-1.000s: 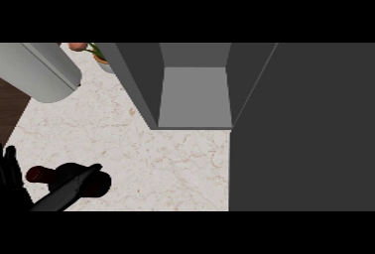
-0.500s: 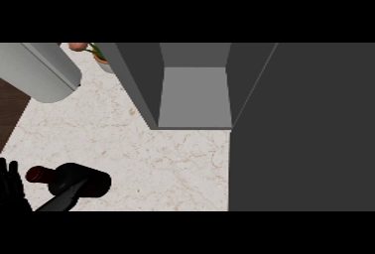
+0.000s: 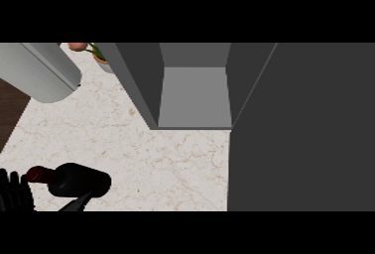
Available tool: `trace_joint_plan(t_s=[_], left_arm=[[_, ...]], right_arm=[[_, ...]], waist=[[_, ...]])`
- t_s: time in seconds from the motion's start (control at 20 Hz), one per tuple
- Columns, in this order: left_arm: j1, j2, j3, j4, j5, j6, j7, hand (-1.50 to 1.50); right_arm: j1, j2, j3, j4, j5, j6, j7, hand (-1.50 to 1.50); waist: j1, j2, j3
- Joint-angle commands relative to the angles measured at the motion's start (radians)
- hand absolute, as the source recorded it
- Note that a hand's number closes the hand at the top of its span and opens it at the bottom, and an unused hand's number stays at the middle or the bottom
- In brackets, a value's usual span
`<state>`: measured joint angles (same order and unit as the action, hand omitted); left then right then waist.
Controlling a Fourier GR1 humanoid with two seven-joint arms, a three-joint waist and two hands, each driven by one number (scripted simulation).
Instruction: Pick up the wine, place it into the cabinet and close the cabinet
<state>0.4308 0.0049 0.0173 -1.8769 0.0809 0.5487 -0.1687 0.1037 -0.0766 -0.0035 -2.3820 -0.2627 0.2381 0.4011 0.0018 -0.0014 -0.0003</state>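
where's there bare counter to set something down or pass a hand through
The pale marbled counter top is bare between the dark wine bottle and the open grey cabinet, up to the large grey cylinder. The cabinet floor looks bare. It is crowded lower left, where the black left hand flanks the bottle.

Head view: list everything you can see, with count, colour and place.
wine bottle: one, dark with a red neck, on the counter at lower left
cabinet: one, grey, open, top centre
cabinet door: one, dark grey, filling the right side
counter: one, pale marbled, centre and left
cylinder: one, light grey, upper left
potted plant: one, pinkish with green, top edge left of the cabinet
left robot hand: one, black, lower left, fingers and thumb either side of the bottle
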Motion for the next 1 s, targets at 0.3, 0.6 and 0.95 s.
trace_joint_plan(t_s=[0.3,0.6,0.95], left_arm=[[-0.08,-0.004,0.101,0.292,0.135,-0.12,-0.191,-1.5],[-0.127,0.023,0.156,0.372,0.167,-0.167,-0.206,-1.5],[-0.18,-0.004,0.132,0.507,0.172,-0.162,-0.286,-1.5]], right_arm=[[-0.049,0.0,-0.006,-0.017,-0.014,-0.024,0.06,-1.5],[0.019,0.002,-0.036,-0.046,-0.031,0.022,0.001,-1.5],[0.024,0.005,-0.011,-0.046,0.012,0.02,0.02,-1.5]], waist=[[-0.001,0.001,0.0],[-0.003,0.001,0.0],[-0.003,0.001,0.0]])
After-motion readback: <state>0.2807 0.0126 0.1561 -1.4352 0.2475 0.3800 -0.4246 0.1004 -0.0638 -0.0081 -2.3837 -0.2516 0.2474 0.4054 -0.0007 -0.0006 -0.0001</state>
